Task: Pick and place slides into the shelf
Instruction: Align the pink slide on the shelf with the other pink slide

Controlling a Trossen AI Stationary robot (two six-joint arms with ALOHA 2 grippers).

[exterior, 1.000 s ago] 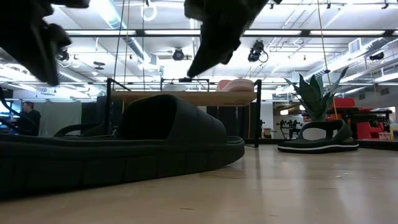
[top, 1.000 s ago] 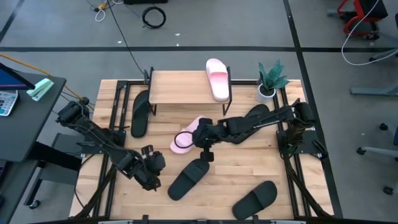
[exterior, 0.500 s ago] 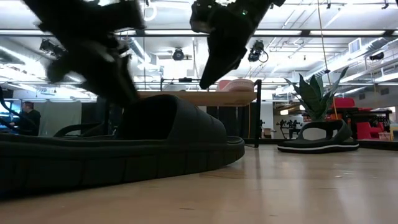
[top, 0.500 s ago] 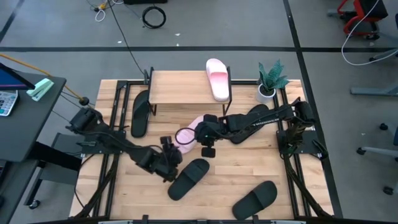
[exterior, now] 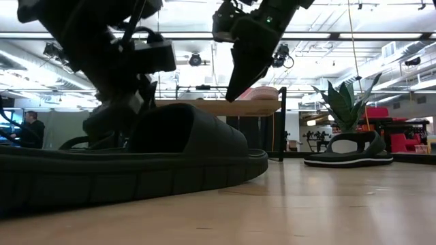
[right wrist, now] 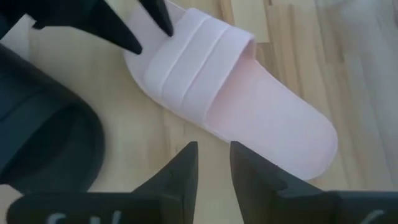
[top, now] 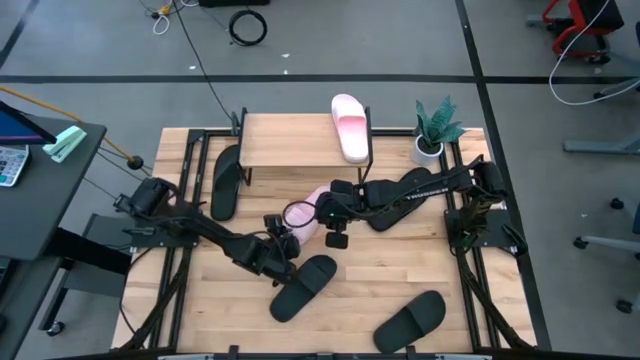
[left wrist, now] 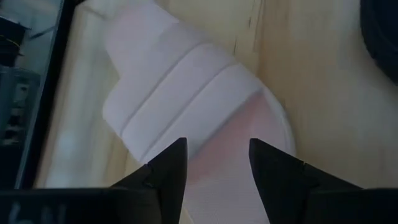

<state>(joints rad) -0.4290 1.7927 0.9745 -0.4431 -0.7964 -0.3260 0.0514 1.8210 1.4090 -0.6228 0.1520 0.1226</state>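
Both arms are dark and jointed, built of slim black links. Each gripper ends in two tapered, matte black fingers (left wrist: 163,168).

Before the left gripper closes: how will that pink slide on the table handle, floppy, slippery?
The pink slide looks like thick moulded foam, so probably light and fairly stiff. Its wide ribbed strap should give the fingers some purchase, though the smooth surface may slip. It lies flat on the table, so unlikely to roll. The left gripper is open over it.

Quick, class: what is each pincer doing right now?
Left pincer: open, above the pale pink strapped slide.
Right pincer: open, holding nothing.
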